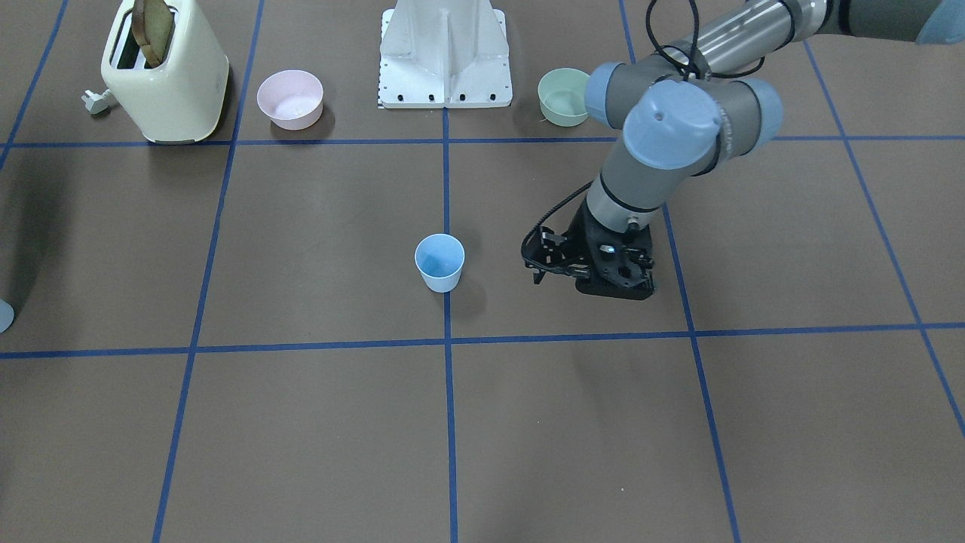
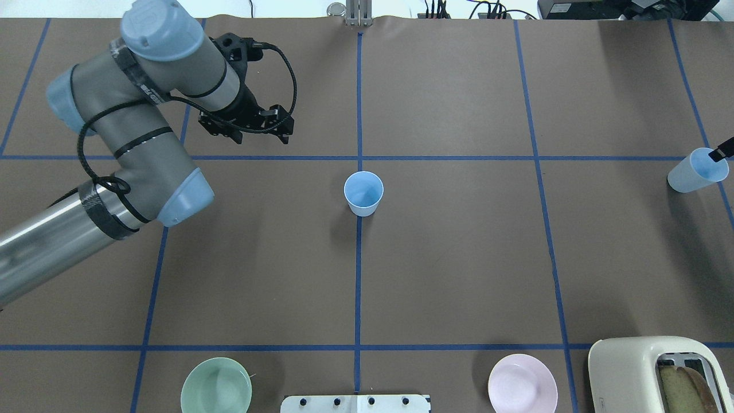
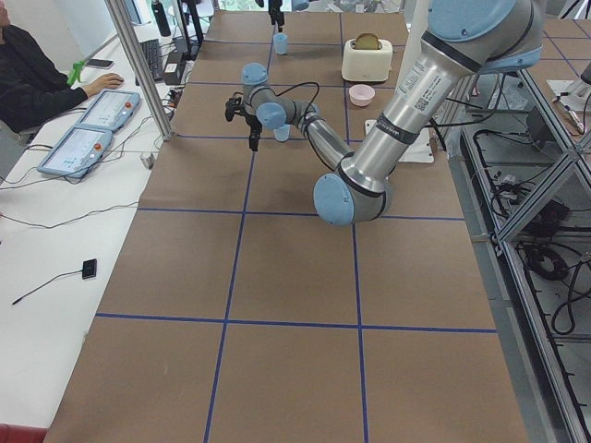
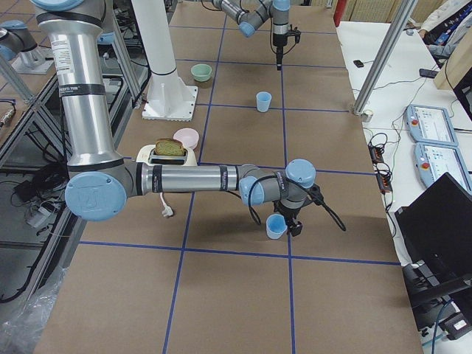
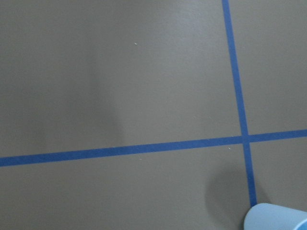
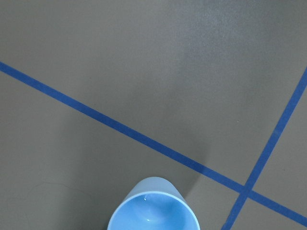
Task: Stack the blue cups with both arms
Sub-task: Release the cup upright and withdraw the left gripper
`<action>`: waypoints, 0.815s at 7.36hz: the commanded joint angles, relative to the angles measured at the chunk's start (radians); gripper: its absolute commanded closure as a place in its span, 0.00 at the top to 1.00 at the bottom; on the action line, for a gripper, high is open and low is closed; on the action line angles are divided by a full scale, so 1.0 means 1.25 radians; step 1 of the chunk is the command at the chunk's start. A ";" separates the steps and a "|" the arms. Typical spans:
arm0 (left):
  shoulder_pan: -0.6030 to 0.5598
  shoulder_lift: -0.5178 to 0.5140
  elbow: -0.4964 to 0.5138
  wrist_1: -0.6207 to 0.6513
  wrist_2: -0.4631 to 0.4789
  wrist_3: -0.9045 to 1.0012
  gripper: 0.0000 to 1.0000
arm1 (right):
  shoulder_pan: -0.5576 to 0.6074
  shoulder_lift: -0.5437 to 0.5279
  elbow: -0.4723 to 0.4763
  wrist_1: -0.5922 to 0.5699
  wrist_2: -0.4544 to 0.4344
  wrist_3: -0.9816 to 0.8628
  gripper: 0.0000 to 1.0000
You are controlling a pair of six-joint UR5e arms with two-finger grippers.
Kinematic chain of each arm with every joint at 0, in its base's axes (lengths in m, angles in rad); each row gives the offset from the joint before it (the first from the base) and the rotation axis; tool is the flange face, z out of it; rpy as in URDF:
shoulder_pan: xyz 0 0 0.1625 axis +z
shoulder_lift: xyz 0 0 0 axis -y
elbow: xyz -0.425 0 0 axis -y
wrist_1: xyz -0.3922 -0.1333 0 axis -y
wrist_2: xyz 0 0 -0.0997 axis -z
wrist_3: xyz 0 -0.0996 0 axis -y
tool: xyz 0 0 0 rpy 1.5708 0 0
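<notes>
One blue cup (image 2: pixel 363 193) stands upright at the table's middle on a blue tape line; it also shows in the front view (image 1: pixel 439 262) and at the bottom right corner of the left wrist view (image 5: pixel 278 216). My left gripper (image 2: pixel 258 135) hangs open and empty to the left of this cup, well apart from it, pointing down (image 1: pixel 595 286). The second blue cup (image 2: pixel 697 170) is at the table's far right edge. My right gripper (image 2: pixel 721 151) hovers open above it. This cup fills the bottom of the right wrist view (image 6: pixel 153 208).
A cream toaster (image 2: pixel 642 367) with toast stands at the near right corner. A pink bowl (image 2: pixel 522 383) and a pale green bowl (image 2: pixel 216 385) flank the white pedestal (image 1: pixel 445 56). An operator (image 3: pixel 37 69) sits at a side desk.
</notes>
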 commanded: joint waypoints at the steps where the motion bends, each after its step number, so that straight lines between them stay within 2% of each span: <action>1: -0.102 0.073 -0.019 -0.001 -0.081 0.121 0.97 | 0.000 -0.003 -0.005 0.000 -0.004 -0.020 0.97; 2: -0.133 0.112 -0.031 -0.001 -0.097 0.180 0.97 | -0.001 0.000 -0.008 -0.001 -0.007 -0.015 0.95; 3: -0.147 0.149 -0.047 -0.001 -0.098 0.225 0.97 | -0.001 0.001 -0.008 -0.001 -0.007 -0.013 0.88; 5: -0.149 0.162 -0.049 -0.002 -0.096 0.241 0.97 | -0.001 0.008 -0.011 -0.001 -0.014 -0.002 0.86; 6: -0.149 0.169 -0.049 -0.006 -0.096 0.244 0.97 | -0.001 0.016 -0.039 0.016 -0.021 -0.002 0.86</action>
